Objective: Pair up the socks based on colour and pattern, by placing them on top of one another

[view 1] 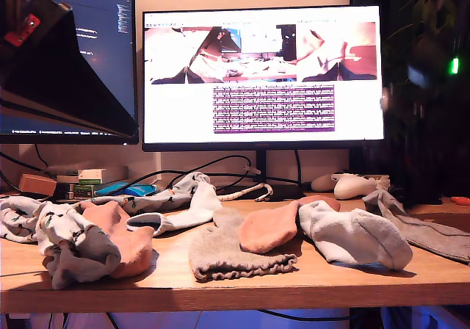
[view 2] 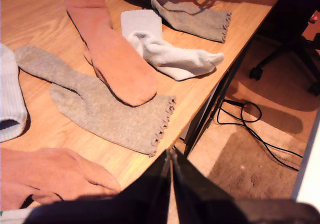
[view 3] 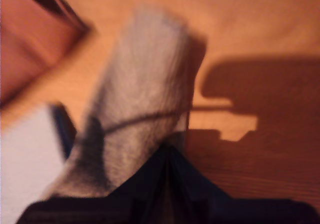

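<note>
Taking the exterior view from nine o'clock across to three: a patterned pale sock [view 1: 70, 233] lies crumpled over a salmon-pink sock [view 1: 121, 233], with another patterned one [view 1: 158, 200] and a pale ribbed sock [view 1: 192, 210] behind them. At six o'clock on the wooden desk [view 1: 294, 281] sits a grey-taupe sock [view 1: 224, 252] with a frilled cuff, a second salmon-pink sock [view 1: 268, 226] draped across it. Towards four o'clock lies a bunched whitish ribbed sock [view 1: 356, 237], then a second grey-taupe sock [view 1: 433, 233] at three o'clock. A white game controller [view 1: 352, 184] rests behind, under the monitor [view 1: 263, 76].

We judge all of these light, limp and floppy: a pinch at one end will lift the sock but let the rest trail and fold. Knit fabric grips well and will not slip or break; the frilly cuff [view 2: 162, 126] seen in the first wrist view, or the thicker ribbed cuff of the white sock [view 2: 142, 21], looks the surest place to take hold. The overlapping pink sock [view 2: 112, 51] would drag along if we pulled the grey one [view 2: 95, 106] from beneath it.

Our first gripper [view 2: 171, 156] hangs over the desk's front edge with its jaws pressed together on nothing. Our second gripper [view 3: 172, 151] hovers close above a grey-taupe sock [view 3: 142, 104]; that view is blurred, the jaws look pressed together, and we cannot see fabric between them.
</note>
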